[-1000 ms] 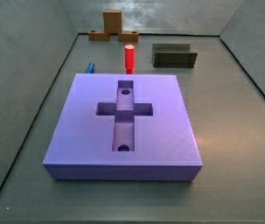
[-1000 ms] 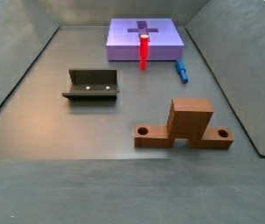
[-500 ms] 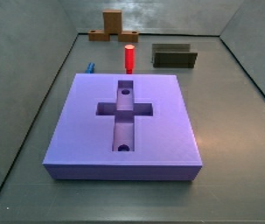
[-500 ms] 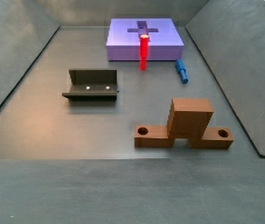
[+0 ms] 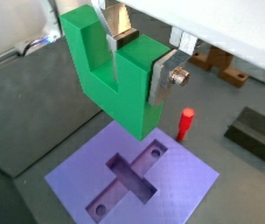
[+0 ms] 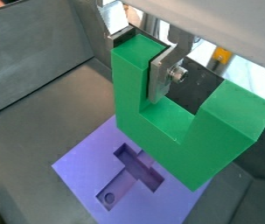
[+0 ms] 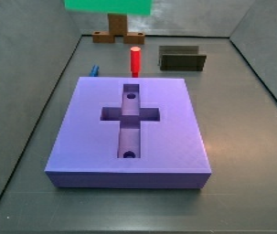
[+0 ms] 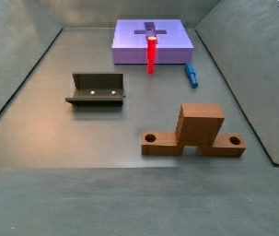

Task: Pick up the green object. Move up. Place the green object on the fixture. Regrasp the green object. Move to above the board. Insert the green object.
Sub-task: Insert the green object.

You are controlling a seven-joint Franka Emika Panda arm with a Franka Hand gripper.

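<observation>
Your gripper (image 5: 141,57) grips the green object (image 5: 117,83), a silver finger (image 6: 162,74) clamped on one prong. It hangs high above the board (image 5: 129,179), which lies near one end of the desk; only its lower edge (image 7: 110,6) shows in a side view.

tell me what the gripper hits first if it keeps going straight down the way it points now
Probably the board: the gripper, shut on the green object, hangs above its cross-shaped recess, so the piece's lower end would arrive first. Depth is unclear.
</observation>
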